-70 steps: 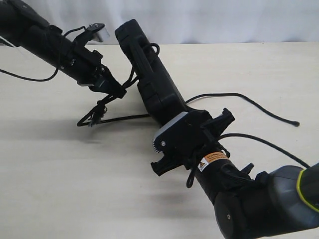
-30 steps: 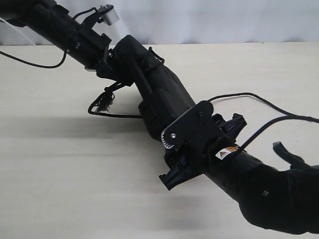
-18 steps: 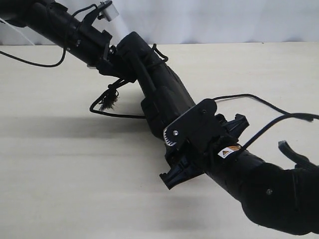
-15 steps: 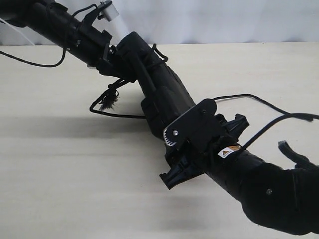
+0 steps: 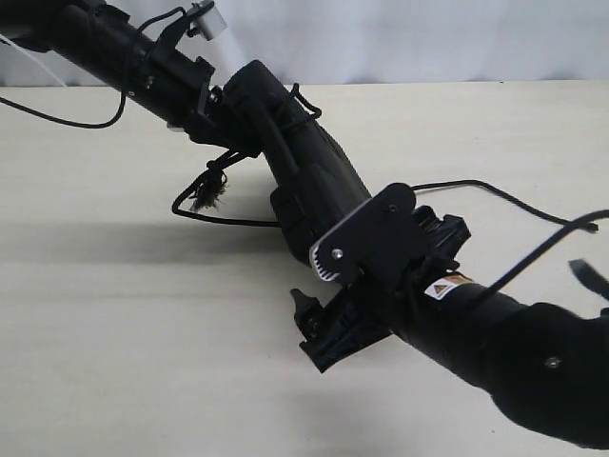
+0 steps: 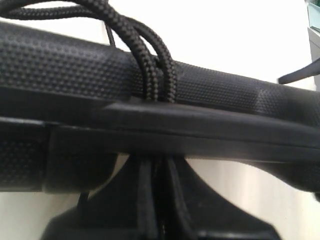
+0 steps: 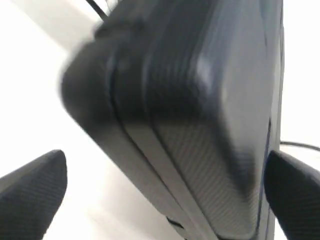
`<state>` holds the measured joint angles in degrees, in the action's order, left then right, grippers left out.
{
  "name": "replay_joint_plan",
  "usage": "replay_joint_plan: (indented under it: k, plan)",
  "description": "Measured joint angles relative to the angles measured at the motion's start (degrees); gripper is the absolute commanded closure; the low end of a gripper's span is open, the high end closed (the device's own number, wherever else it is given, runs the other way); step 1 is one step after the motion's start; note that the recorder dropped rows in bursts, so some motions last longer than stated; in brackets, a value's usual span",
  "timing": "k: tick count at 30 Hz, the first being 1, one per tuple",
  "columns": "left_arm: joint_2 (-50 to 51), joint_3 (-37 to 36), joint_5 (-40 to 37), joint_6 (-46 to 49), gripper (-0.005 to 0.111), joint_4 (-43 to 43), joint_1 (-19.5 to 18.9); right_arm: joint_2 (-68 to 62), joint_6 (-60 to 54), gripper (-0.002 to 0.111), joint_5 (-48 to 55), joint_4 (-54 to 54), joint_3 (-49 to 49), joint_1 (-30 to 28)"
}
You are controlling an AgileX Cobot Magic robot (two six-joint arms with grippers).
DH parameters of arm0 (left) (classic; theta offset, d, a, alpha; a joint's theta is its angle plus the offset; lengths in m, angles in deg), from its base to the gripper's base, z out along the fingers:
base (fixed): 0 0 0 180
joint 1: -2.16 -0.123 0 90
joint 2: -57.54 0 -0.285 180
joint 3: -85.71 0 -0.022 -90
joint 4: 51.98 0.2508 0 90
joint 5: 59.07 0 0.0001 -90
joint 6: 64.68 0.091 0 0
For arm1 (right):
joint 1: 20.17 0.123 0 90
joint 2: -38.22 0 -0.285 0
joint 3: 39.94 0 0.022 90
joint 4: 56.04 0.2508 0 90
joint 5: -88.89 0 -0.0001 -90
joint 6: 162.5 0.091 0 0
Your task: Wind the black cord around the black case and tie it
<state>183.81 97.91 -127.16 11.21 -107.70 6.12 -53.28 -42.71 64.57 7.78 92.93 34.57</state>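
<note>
The black case stands tilted on the table, its upper end at the back left. The black cord loops over the case's rim in several strands that run down into my left gripper, which is shut on them. In the exterior view the left gripper sits against the case's upper end, and the cord's frayed tuft hangs below it. My right gripper is open around the case's lower end. Its fingers stand wide on either side of the case, with a gap on one side.
A free stretch of cord trails over the beige table to the right of the case. A thin black wire from the left arm lies at the back left. The right arm fills the front right corner.
My right gripper has opened wider, and one finger now sticks out at the lower left of the case. Before that, the left gripper moved up against the case's upper end; it has held still since.
</note>
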Motion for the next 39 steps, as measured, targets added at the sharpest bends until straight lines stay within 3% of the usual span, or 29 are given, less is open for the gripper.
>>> replay_joint_plan:
  k: [5, 12, 14, 15, 19, 22, 25, 29, 35, 39]
  plan:
    - [0.0, 0.0, 0.0, 0.0, 0.107, -0.1, 0.0, 7.87, -2.81, 0.0, 3.33, 0.71, 0.0, 0.0]
    - [0.0, 0.0, 0.0, 0.0, 0.107, -0.14, 0.0, 18.84, -8.93, 0.0, 7.18, 9.75, 1.23, -1.27]
    - [0.0, 0.0, 0.0, 0.0, 0.107, -0.14, 0.0, 19.25, -12.98, 0.0, 13.81, 14.83, 5.06, -7.02]
    - [0.0, 0.0, 0.0, 0.12, 0.107, -0.14, 0.0, 17.79, -14.28, 0.0, 21.92, 17.17, 8.65, -13.24]
    - [0.0, 0.0, 0.0, 0.22, 0.107, -0.14, 0.0, 9.82, -11.09, 0.0, 41.83, 16.76, 17.69, -28.85]
    - [0.0, 0.0, 0.0, 0.22, 0.107, 0.0, 0.0, -1.67, -3.32, 0.0, 59.24, 11.48, 29.07, -43.04]
    - [0.0, 0.0, 0.0, 0.22, 0.107, 0.14, 0.0, -16.41, 0.89, 0.0, 77.56, 10.17, 40.52, -49.94]
    - [0.0, 0.0, 0.0, 0.22, 0.107, 0.14, 0.0, -27.24, 3.38, 0.002, 86.38, 10.28, 49.55, -50.74]
    - [0.0, 0.0, 0.0, 0.22, 0.107, 0.14, 0.0, -39.16, 5.31, 0.021, 92.08, 12.49, 59.11, -50.74]
    - [0.0, 0.0, 0.0, 0.22, 0.107, 0.14, 0.0, -43.47, 5.57, 0.021, 93.14, 15.68, 62.48, -50.74]
